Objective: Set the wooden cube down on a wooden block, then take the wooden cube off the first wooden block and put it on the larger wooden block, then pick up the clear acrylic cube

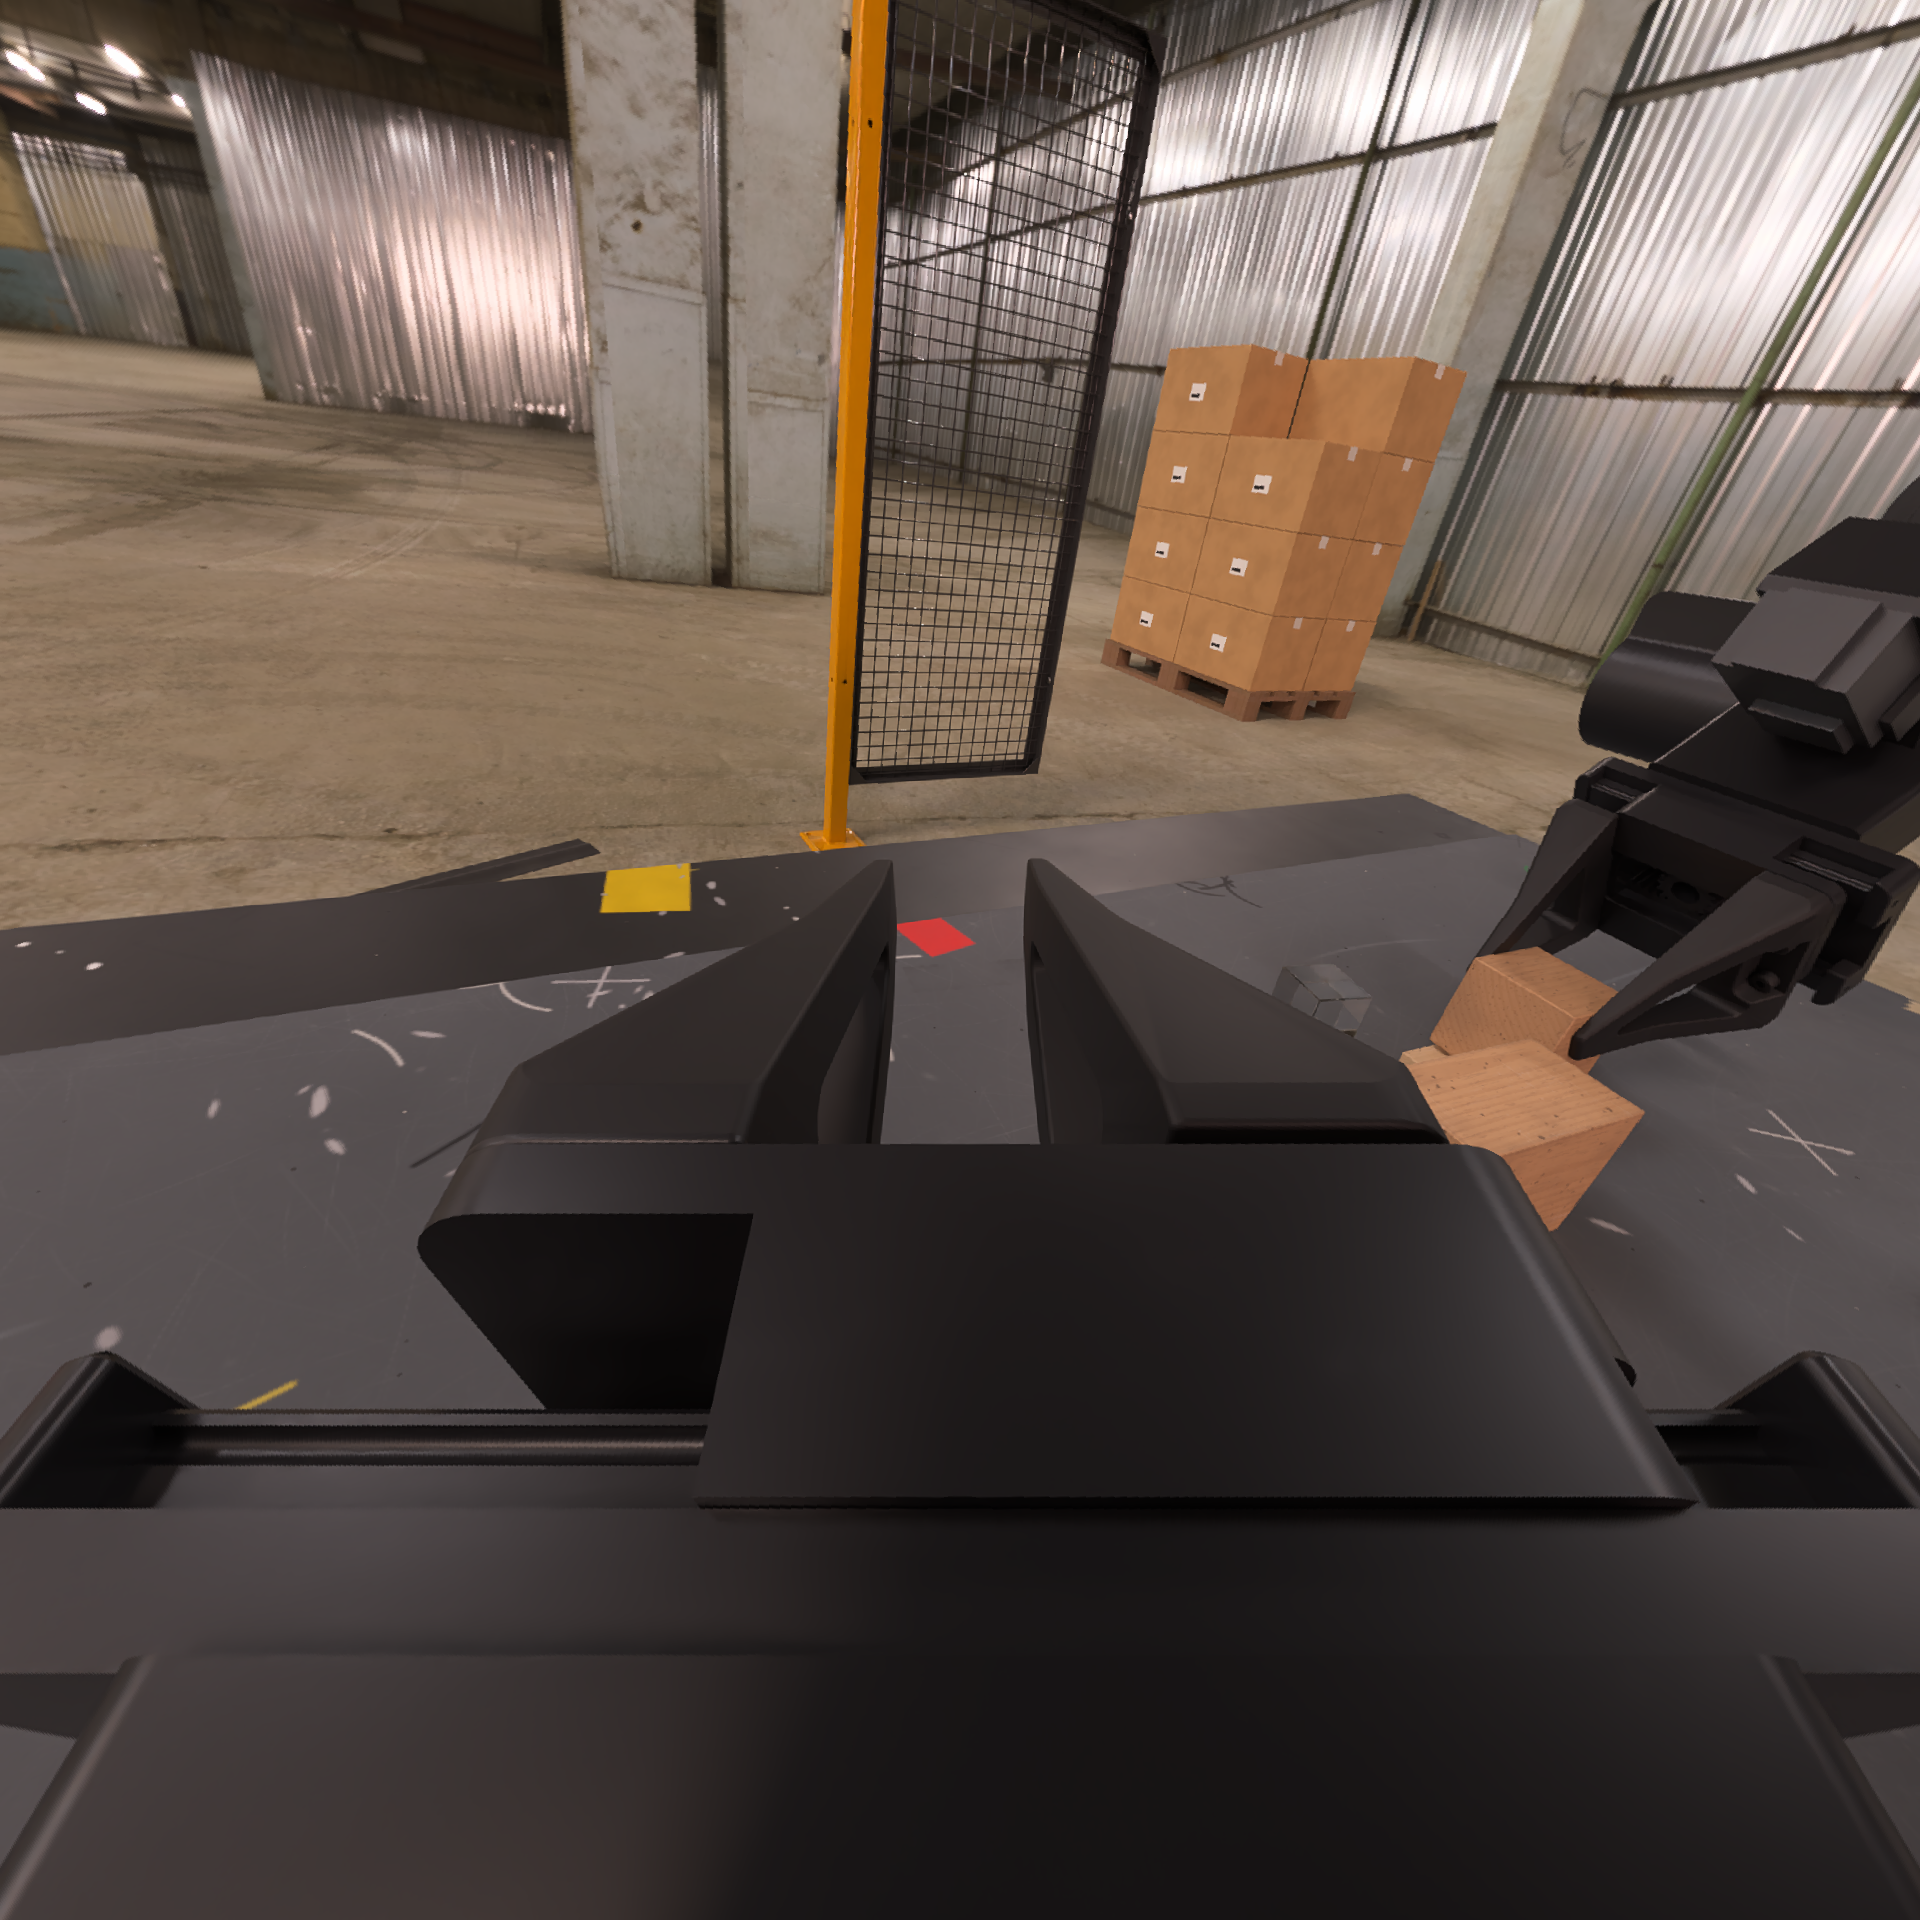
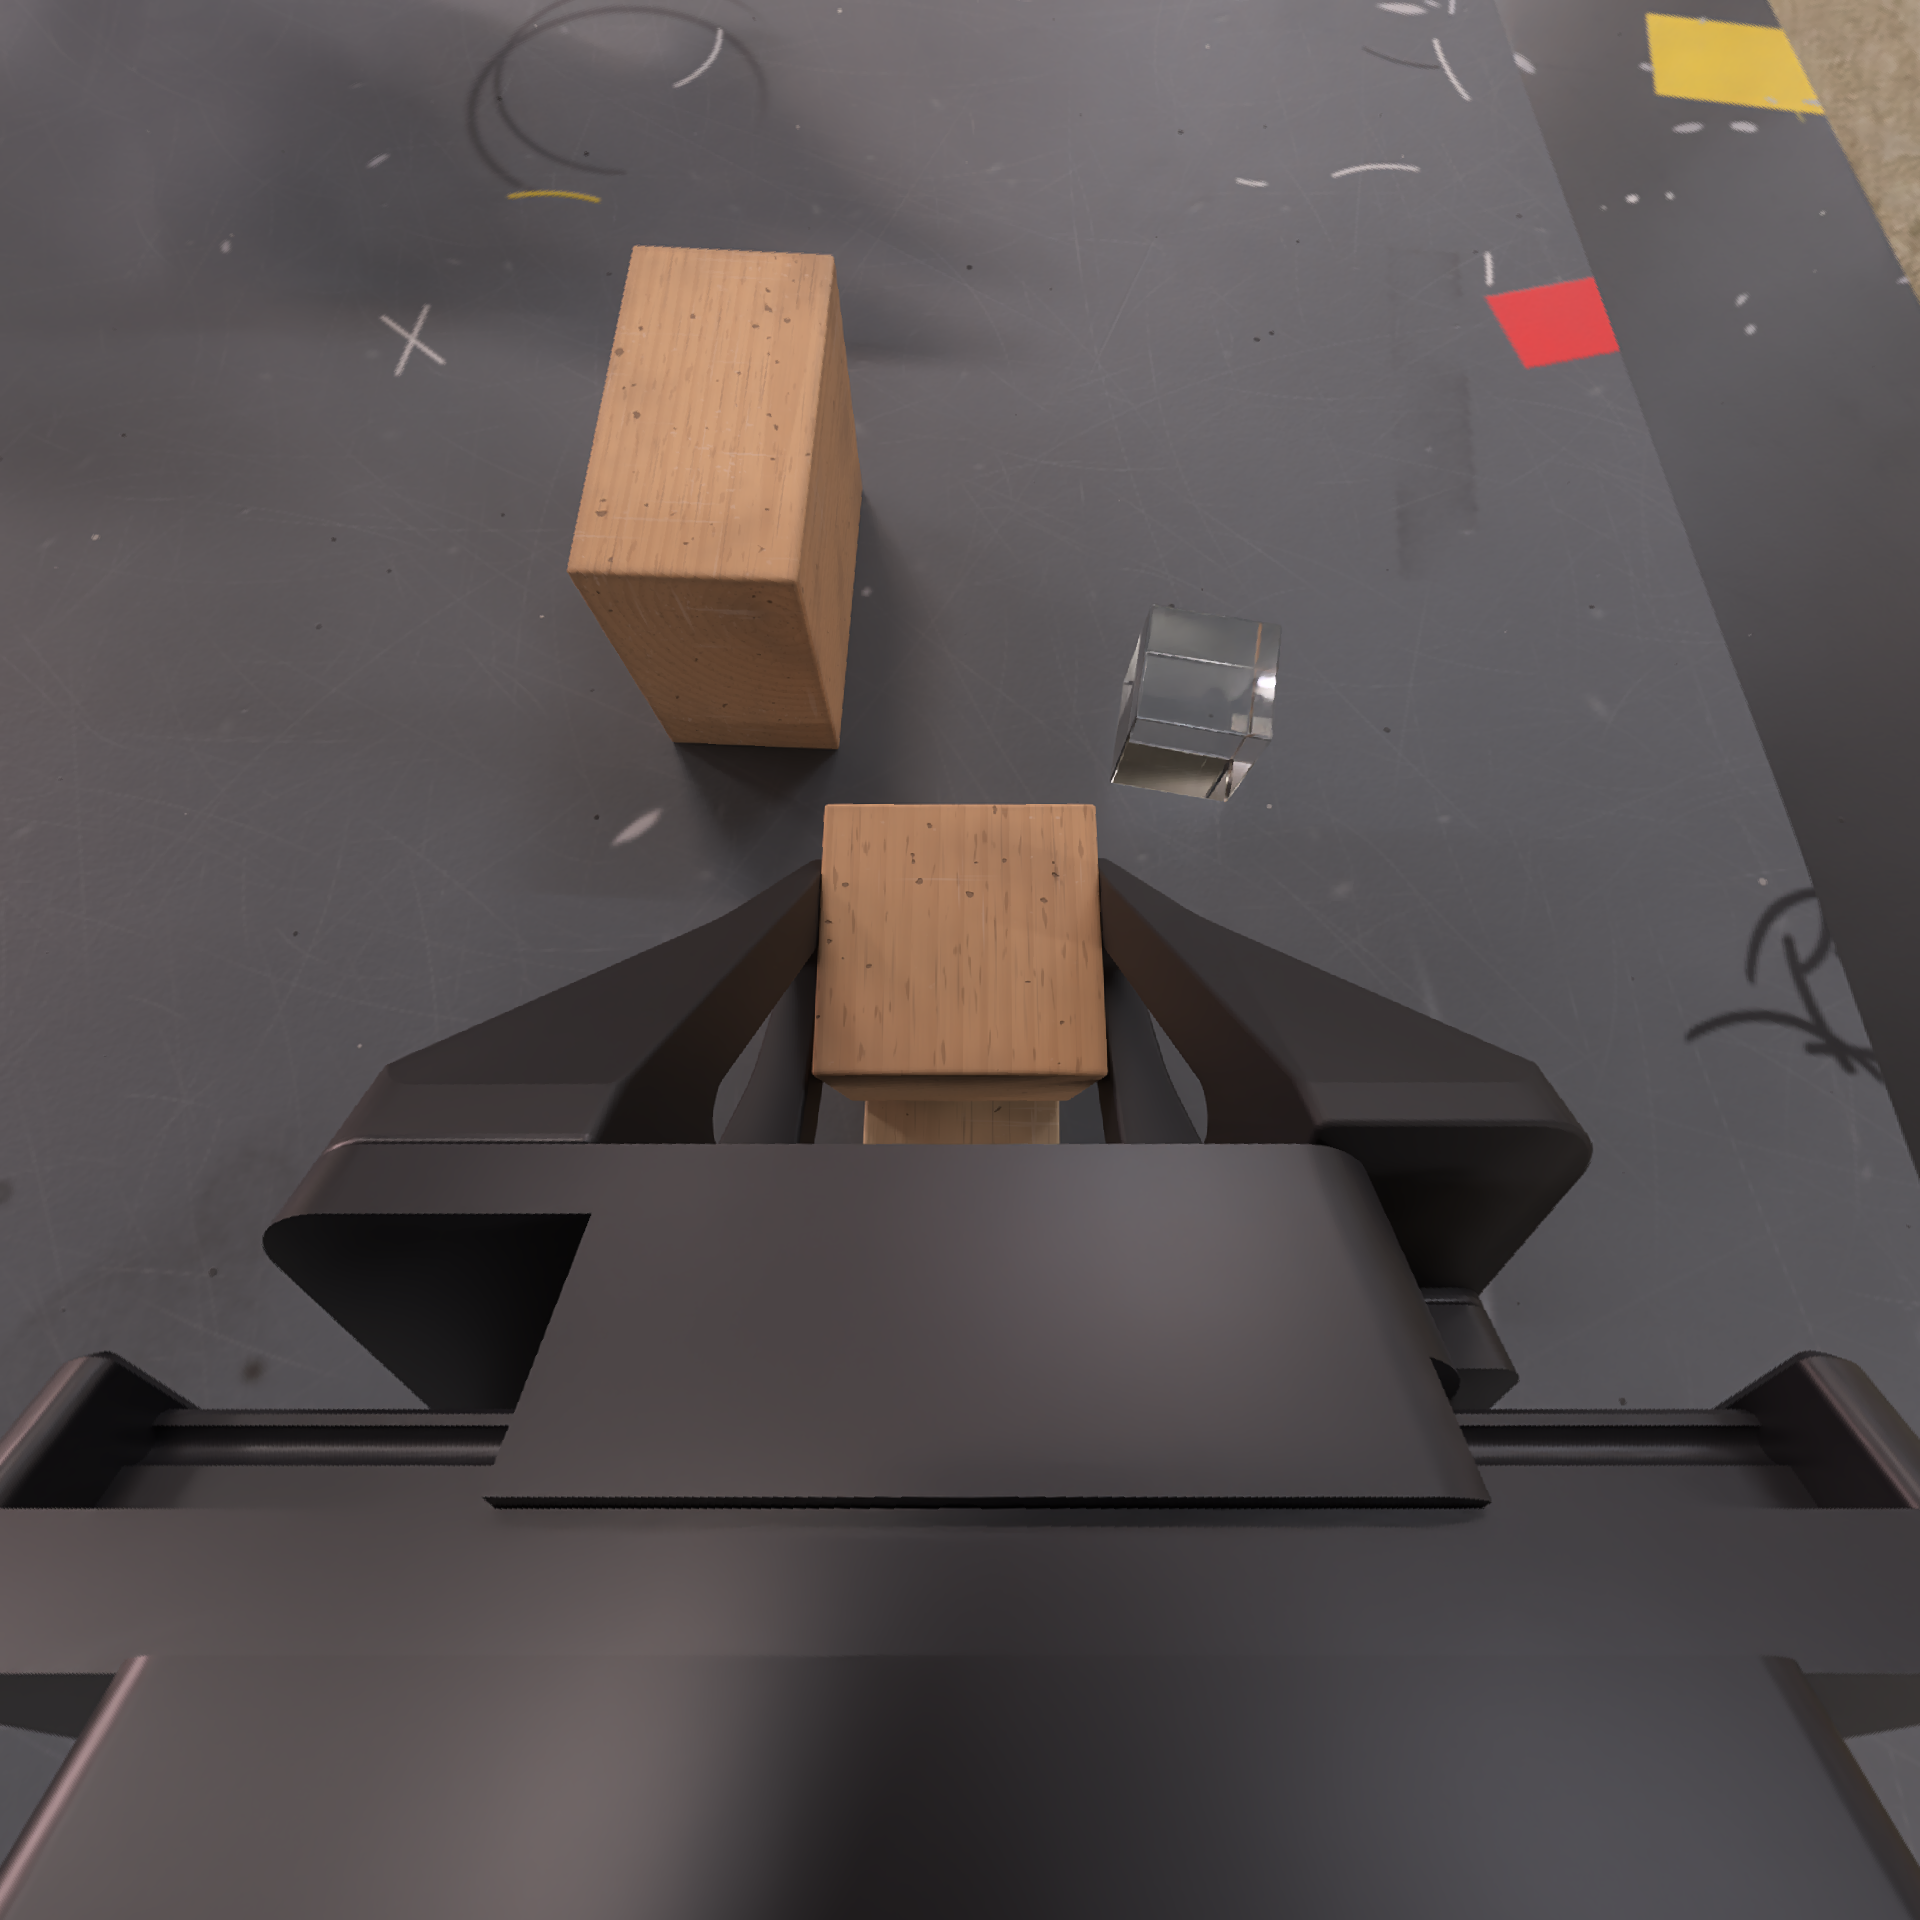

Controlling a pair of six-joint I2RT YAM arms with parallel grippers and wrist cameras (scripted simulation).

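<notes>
My right gripper (image 2: pixel 961 883) clamped on wooden cube (image 2: pixel 958 935), cube over small wooden block (image 2: pixel 961 1122). Left gripper (image 1: pixel 958 935) idle, jaws apart, empty. Larger wooden block (image 2: pixel 717 488) far-left, clear acrylic cube (image 2: pixel 1195 707) far-right. Step unclear, first placement or lift-off; next needs transfer onto larger block.

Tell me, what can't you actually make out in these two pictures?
- Right wrist view: the wooden cube between the right gripper fingers hides nearly all of the small wooden block beneath it; whether they touch is unclear.
- Left wrist view: the left gripper finger hides part of the larger wooden block.
- Left wrist view: the clear acrylic cube is small and faint.
</notes>
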